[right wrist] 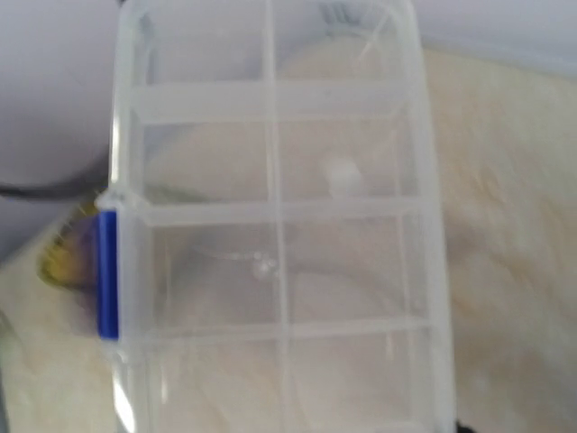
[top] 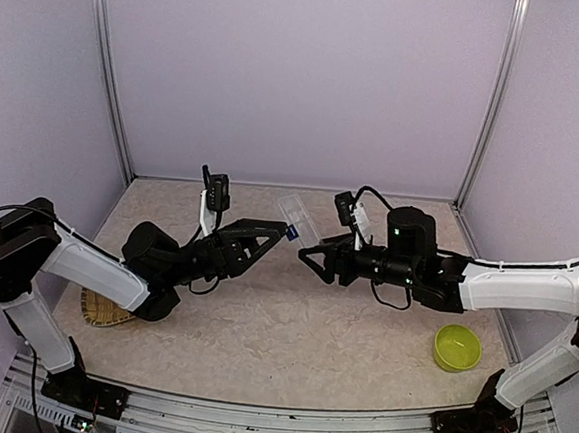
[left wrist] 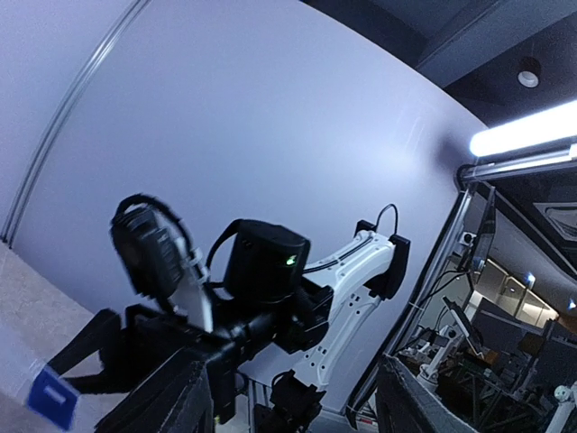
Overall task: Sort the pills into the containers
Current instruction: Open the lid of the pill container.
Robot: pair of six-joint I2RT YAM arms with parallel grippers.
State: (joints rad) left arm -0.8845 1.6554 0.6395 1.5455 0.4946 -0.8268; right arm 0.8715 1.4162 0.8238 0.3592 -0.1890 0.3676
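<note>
The clear compartment container hangs tilted in the air above the middle of the table, between the two arms. My right gripper is shut on its lower end. In the right wrist view the container fills the frame, lid closed, and hides my fingers. Its blue latch sits on the left edge. My left gripper is right beside that latch. In the left wrist view its fingers stand apart with nothing between them, the latch just outside the left one. No pills show.
A woven bamboo tray lies at the near left, partly under the left arm. A lime-green bowl stands at the near right. Purple walls with metal posts close in the back and sides.
</note>
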